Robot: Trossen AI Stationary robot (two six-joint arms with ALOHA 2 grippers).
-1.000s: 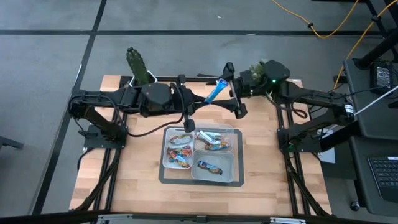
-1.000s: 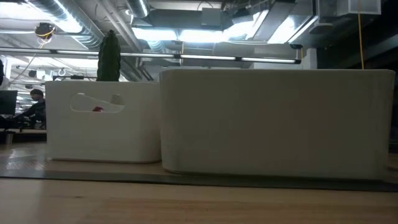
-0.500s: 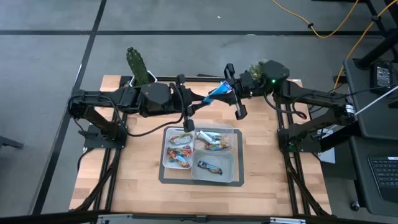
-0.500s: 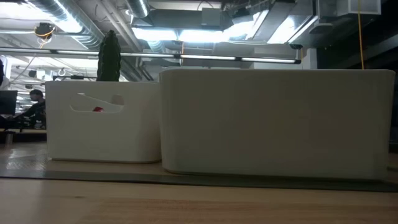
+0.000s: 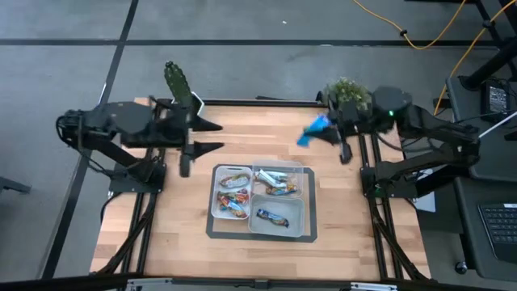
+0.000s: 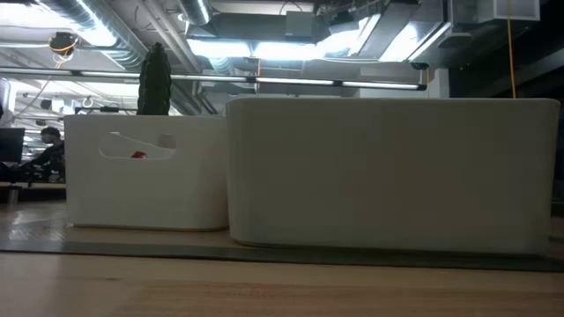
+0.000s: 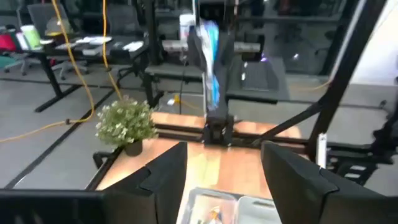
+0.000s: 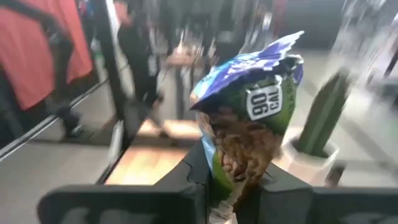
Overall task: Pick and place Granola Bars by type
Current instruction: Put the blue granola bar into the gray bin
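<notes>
Divided tray (image 5: 300,234) sits on the table's near centre, its 3 compartments holding sorted granola bars (image 5: 273,217). Beyond it, left gripper (image 5: 214,136) hovers over the far-left table, fingers (image 7: 163,175) spread wide and empty. Right gripper (image 5: 327,132) hangs above the far-right table, pinching 1 blue granola bar (image 5: 313,129) near the small leafy plant (image 5: 347,90). Cactus (image 5: 178,85) stands at the far-left edge.
</notes>
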